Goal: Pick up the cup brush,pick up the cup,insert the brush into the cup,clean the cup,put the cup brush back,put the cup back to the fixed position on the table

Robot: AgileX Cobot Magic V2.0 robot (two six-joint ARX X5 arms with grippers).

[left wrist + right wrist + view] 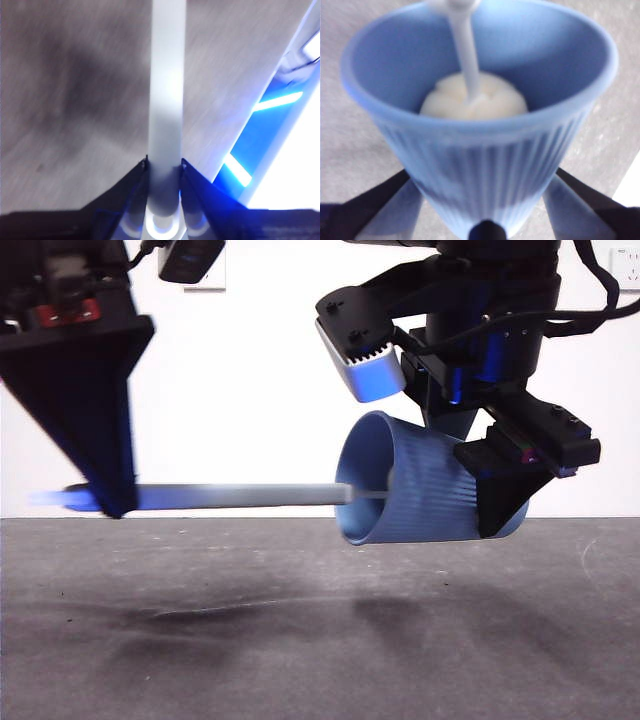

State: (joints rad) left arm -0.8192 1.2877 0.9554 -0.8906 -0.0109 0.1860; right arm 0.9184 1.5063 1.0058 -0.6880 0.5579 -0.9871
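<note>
A white wall [250, 390] rises behind, carrying 2 white plates: one [205, 280] top left, another [627, 265] top right.

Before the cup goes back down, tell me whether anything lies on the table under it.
Nothing visible does. The cup hangs on its side in the right tool, above bare table with only shadows beneath. The cup brush, held level by the left tool, is inside the cup and must come out first.

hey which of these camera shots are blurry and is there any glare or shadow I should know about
Front view: mostly sharp, soft shadows on the table beneath the cup. Left wrist view: motion-smeared, cup brush handle overexposed, white glare at one side. Right wrist view: soft focus; cup rim and sponge blurred.
</note>
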